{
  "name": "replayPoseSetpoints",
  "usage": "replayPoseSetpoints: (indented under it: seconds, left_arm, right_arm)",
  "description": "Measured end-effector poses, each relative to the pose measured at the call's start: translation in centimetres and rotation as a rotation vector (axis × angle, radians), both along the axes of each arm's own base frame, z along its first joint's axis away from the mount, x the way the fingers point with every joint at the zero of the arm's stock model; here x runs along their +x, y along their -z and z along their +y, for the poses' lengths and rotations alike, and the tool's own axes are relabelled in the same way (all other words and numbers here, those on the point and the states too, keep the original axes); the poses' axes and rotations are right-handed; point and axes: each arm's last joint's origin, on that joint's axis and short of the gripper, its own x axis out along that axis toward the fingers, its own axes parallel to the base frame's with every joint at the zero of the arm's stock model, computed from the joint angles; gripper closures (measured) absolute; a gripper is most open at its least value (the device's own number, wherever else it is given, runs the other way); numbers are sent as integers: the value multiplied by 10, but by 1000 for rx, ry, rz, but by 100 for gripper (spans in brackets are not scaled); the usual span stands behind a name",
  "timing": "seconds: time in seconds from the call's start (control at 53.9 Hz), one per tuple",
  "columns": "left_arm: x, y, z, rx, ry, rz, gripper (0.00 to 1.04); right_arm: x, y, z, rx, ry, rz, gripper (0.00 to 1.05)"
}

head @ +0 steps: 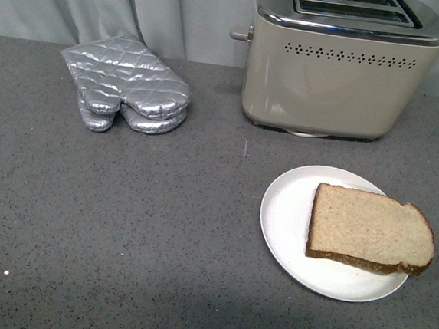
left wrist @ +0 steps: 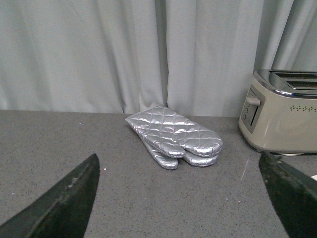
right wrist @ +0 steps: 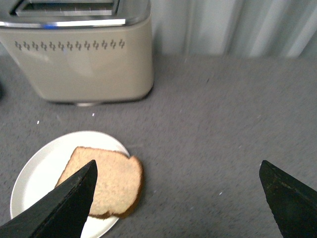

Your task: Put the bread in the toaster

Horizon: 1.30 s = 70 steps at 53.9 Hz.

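Note:
A slice of tan bread [head: 371,230] with a dark crust lies flat on a white plate [head: 284,212] at the front right of the grey counter. The beige toaster [head: 335,74] with a chrome top and two empty slots stands behind the plate. Neither arm shows in the front view. In the right wrist view my right gripper [right wrist: 181,198] is open and empty, with the bread [right wrist: 111,181] and plate [right wrist: 39,173] beside one finger and the toaster [right wrist: 79,59] beyond. In the left wrist view my left gripper [left wrist: 183,198] is open and empty above bare counter, the toaster [left wrist: 282,116] off to one side.
Two silver quilted oven mitts [head: 126,83] lie stacked at the back left of the counter; they also show in the left wrist view [left wrist: 173,136]. A pale curtain [head: 141,4] hangs behind everything.

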Motion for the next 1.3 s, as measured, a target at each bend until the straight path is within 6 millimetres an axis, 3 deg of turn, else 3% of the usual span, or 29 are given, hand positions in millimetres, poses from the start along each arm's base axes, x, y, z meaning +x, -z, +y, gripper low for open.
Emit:
replayPoseSetpoints:
  seconds: [0.222, 0.426, 0.797, 1.112, 1.298]
  left_arm:
    - [0, 0, 0, 2, 0, 0, 7]
    - [0, 0, 0, 2, 0, 0, 7]
    - [0, 0, 0, 2, 0, 0, 7]
    - [0, 0, 0, 2, 0, 0, 7]
    - [0, 0, 0, 2, 0, 0, 7]
  right_arm:
    - [58, 25, -9, 186, -32, 336, 10]
    - [97, 52, -10, 255, -68, 521, 10]
    - [130, 88, 2, 293, -62, 684, 10]
    - [138, 104, 13, 329, -36, 732, 10]
    - [143, 109, 17, 339, -5, 751, 48]
